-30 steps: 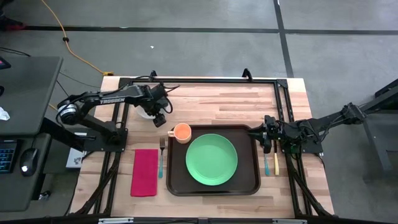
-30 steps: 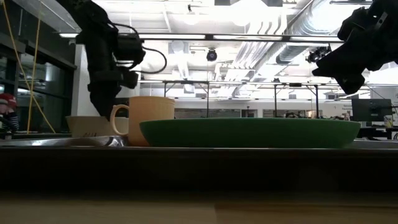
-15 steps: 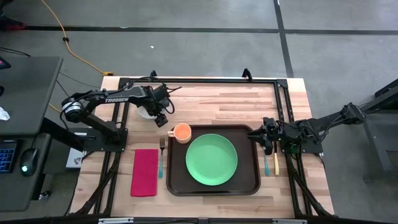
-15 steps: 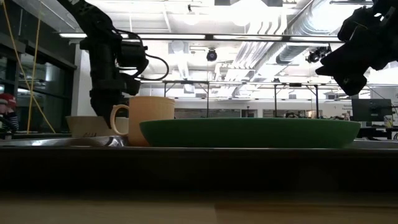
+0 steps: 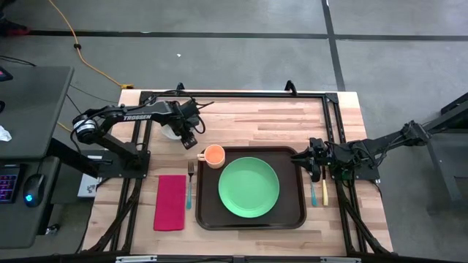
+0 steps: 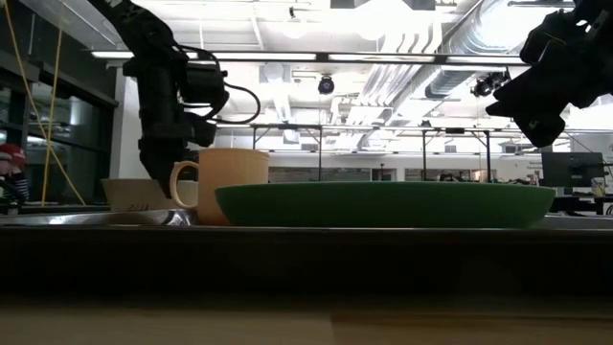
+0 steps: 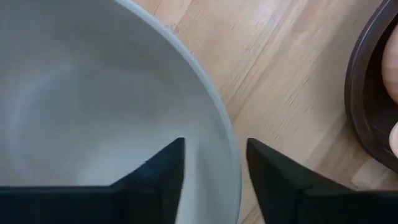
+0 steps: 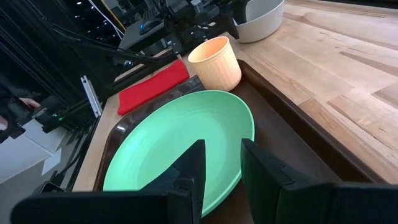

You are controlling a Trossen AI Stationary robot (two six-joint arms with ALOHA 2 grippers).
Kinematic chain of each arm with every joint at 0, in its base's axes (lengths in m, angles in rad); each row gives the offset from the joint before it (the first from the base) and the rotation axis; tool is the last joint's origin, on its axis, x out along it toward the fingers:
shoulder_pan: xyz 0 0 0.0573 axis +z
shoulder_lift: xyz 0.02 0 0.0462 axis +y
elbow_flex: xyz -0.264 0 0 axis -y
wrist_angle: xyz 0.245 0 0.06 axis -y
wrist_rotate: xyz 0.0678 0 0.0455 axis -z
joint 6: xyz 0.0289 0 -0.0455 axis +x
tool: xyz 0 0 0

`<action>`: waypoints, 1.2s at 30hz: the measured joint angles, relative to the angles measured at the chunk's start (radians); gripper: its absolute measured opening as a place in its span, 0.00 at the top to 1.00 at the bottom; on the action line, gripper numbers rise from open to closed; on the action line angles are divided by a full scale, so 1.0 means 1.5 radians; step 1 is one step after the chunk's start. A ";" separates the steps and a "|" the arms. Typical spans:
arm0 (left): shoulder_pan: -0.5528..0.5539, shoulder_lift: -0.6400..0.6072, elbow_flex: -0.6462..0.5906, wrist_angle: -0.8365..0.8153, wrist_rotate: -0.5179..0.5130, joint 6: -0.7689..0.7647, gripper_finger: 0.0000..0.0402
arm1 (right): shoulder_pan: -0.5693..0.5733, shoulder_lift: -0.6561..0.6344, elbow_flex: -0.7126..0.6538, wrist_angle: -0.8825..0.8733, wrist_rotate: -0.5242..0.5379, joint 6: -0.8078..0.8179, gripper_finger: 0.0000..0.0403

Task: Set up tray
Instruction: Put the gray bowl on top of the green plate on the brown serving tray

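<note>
The dark brown tray (image 5: 212, 212) lies at the table's middle and holds a green plate (image 5: 248, 187) and an orange cup (image 5: 213, 155) in its far left corner. A white bowl (image 5: 170, 132) stands on the wood left of and beyond the tray. My left gripper (image 5: 189, 139) is open over the bowl's rim (image 7: 231, 180). One finger (image 7: 163, 169) stands inside the bowl and one (image 7: 273, 177) outside, and I see a gap on each side. My right gripper (image 5: 311, 162) hangs mostly closed and empty over the tray's right rim (image 8: 292, 124).
A red napkin (image 5: 170, 201) and a fork (image 5: 190, 183) lie left of the tray. Two pieces of cutlery (image 5: 319, 191) lie right of it. A black frame (image 5: 234, 95) runs along the table's far and side edges. Bare wood lies beyond the tray.
My left gripper has gone down a little at the white bowl and then kept still. The bowl, cup, plate and tray have stayed in place.
</note>
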 joint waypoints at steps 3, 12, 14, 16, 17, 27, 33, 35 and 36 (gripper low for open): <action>0.000 0.000 0.000 -0.002 -0.006 0.000 0.65 | 0.000 0.000 0.000 0.000 0.000 0.000 0.81; -0.001 -0.006 0.003 -0.019 -0.024 0.005 0.96 | 0.000 0.000 0.000 0.000 0.000 0.000 0.81; -0.001 -0.006 0.005 -0.030 -0.034 0.010 0.95 | 0.000 0.000 0.000 0.000 0.000 0.000 0.81; -0.001 -0.004 0.014 -0.054 -0.043 0.019 0.94 | 0.000 0.000 0.000 0.000 0.002 0.000 0.81; -0.001 -0.004 0.020 -0.067 -0.048 0.026 0.93 | 0.000 0.000 0.000 0.000 0.003 -0.001 0.81; 0.000 -0.001 0.155 -0.206 -0.079 0.058 0.97 | 0.000 0.000 0.000 0.000 0.007 -0.001 0.81; 0.000 -0.001 0.268 -0.298 -0.096 0.067 0.97 | 0.000 0.000 0.000 0.000 0.007 -0.001 0.81; 0.000 -0.002 0.308 -0.330 -0.096 0.067 0.97 | 0.000 0.000 0.000 0.000 0.007 -0.001 0.81; 0.000 -0.002 0.328 -0.341 -0.096 0.067 0.97 | 0.000 0.000 0.000 0.000 0.007 -0.001 0.81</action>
